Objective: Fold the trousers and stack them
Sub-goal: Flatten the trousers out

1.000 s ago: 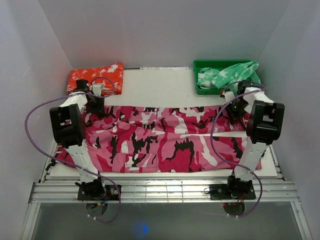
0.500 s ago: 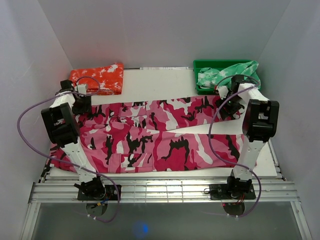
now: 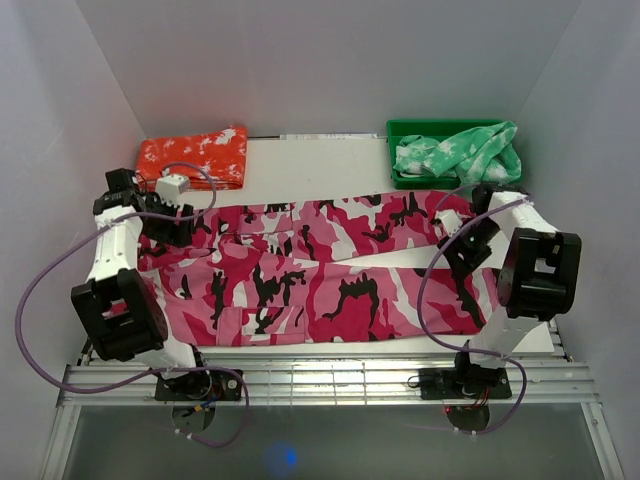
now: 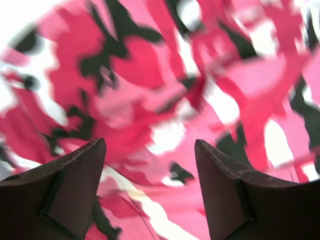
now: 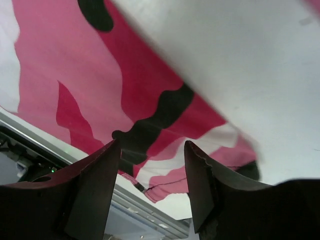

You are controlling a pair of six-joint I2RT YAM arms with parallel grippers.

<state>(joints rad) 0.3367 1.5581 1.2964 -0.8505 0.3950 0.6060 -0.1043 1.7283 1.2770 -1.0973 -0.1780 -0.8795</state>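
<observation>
Top external view: the trousers (image 3: 320, 270) lie spread lengthwise across the white bench (image 3: 320, 165), reaching almost from its left side to its right. The cloth is wider and rumpled at the left. Toward the right it parts into a far strip and a near strip, with a wedge of bare bench between them.

The left arm (image 3: 112, 250) reaches over the far left end of the trousers, and the right arm (image 3: 535, 270) reaches over their right end, near that wedge.

Left wrist view is blurred, but the left jaws stand wide apart, the two dark fingers (image 4: 65, 195) with nothing between them and camouflage cloth filling the background below.

Right wrist view shows the right jaws parted too, the fingers (image 5: 90, 190) grasping nothing, above a hemmed edge of the trousers (image 5: 75, 75) lying on the bench.

Behind the trousers, an orange-red garment (image 3: 195, 155) sits folded at the far left. A green bin (image 3: 400, 130) at the far right holds a green garment (image 3: 455, 155) that spills over its rim.
</observation>
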